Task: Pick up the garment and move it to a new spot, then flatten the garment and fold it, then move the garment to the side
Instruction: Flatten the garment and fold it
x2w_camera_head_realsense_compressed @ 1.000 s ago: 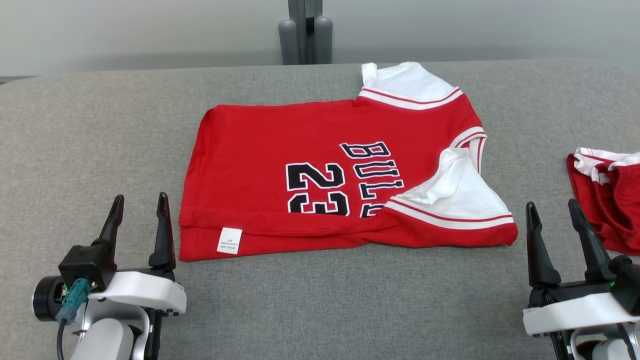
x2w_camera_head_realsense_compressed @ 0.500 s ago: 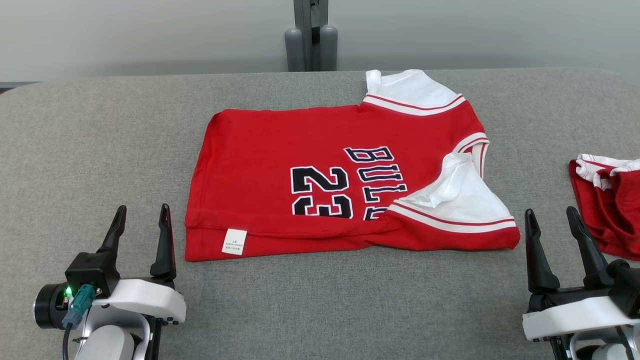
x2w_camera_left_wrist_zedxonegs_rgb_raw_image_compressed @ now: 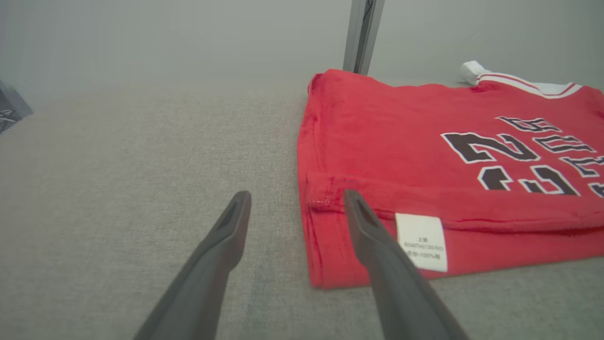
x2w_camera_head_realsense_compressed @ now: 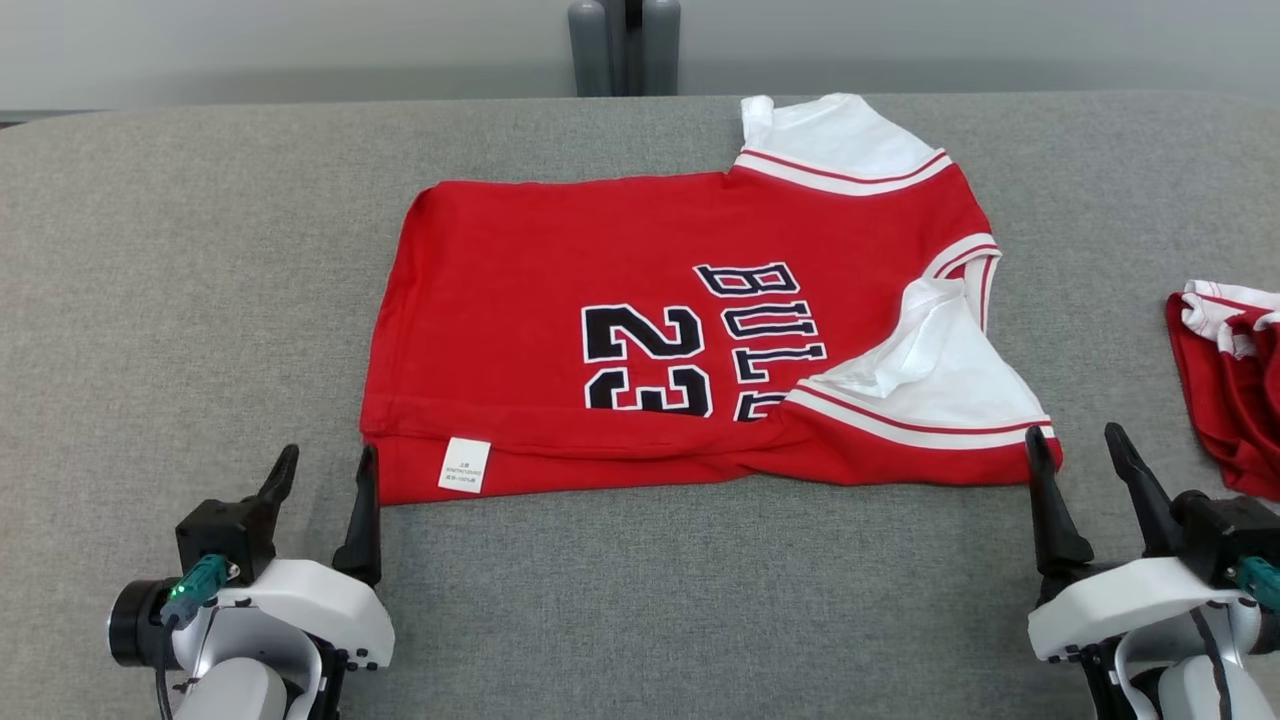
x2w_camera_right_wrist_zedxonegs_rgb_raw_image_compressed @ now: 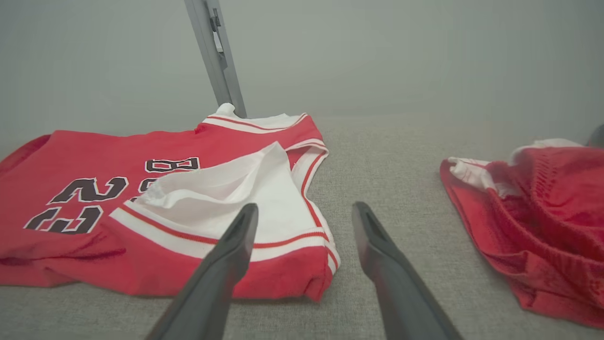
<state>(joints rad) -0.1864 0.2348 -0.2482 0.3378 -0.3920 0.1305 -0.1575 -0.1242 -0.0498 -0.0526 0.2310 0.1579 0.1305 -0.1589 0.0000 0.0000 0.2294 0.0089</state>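
Red knit garment [x2w_camera_head_realsense_compressed: 680, 330], white sleeves, black numerals, flat on grey woven table [x2w_camera_head_realsense_compressed: 180, 250], hem corner just beside left end effector [x2w_camera_head_realsense_compressed: 329, 452], sleeve corner just beside right end effector [x2w_camera_head_realsense_compressed: 1073, 432], both spread wide and empty, crumpled red mesh cloth [x2w_camera_head_realsense_compressed: 1230, 390] further right

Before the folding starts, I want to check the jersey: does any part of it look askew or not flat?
Yes. On the red jersey, the white sleeve nearest the robot's right hand is crumpled and turned inward over the chest. It covers part of the lettering, so that side does not lie flat.
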